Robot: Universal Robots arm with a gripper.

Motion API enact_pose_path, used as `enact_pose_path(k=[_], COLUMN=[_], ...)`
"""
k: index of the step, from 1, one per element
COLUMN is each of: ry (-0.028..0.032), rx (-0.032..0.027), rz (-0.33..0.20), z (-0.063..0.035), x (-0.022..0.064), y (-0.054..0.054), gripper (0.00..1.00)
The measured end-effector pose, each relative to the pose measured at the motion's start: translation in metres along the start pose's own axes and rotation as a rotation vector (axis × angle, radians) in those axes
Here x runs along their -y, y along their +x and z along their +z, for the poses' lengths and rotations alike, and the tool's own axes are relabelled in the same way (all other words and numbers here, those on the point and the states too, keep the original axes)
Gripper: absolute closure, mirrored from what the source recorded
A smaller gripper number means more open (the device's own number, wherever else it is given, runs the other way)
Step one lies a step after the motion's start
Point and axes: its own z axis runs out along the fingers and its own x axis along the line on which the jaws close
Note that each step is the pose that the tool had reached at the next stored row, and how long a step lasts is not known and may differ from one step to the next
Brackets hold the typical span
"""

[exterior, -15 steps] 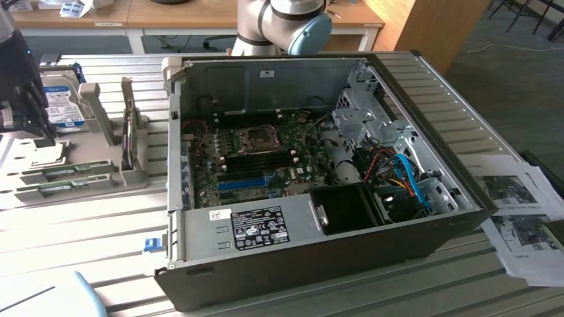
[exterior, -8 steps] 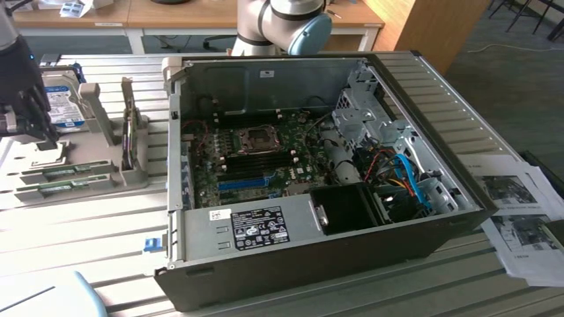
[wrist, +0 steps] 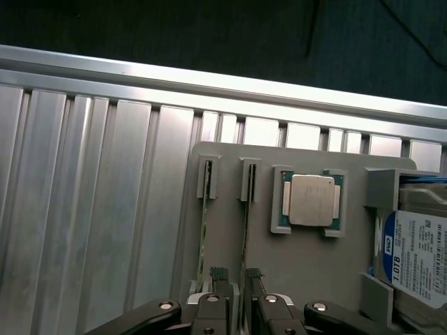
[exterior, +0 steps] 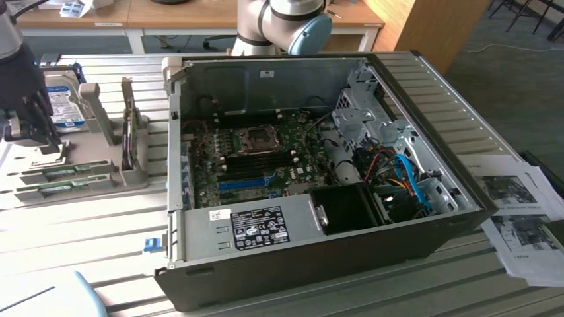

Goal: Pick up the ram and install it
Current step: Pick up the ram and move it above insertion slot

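Two green ram sticks stand on edge in a grey holder (exterior: 132,173) at the exterior view's left: one ram (exterior: 69,172) and a second ram (exterior: 55,189). My gripper (exterior: 37,144) hangs just above them. In the wrist view the sticks appear edge-on as thin lines, one ram (wrist: 204,237) and the other ram (wrist: 245,234). My gripper (wrist: 236,279) is open, its ribbed fingertips (wrist: 218,273) standing on either side of the second stick's end, with nothing gripped. The open computer case (exterior: 423,241) holds the motherboard with its black memory slots (exterior: 264,158).
The holder (wrist: 321,272) also carries a processor chip (wrist: 311,199) and an upright hard drive (wrist: 419,258), close beside my gripper. A blue slot (exterior: 242,183) lies on the motherboard. Paper sheets (exterior: 520,205) lie at the exterior view's right. The arm's base (exterior: 282,26) stands behind the case.
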Motion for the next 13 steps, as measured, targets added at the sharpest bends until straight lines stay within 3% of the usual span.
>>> enact_pose_path(k=[13], ry=[0.0000], rx=[0.0000], rz=[0.000], z=[0.0139], x=[0.0006], y=[0.000], gripper=[0.77])
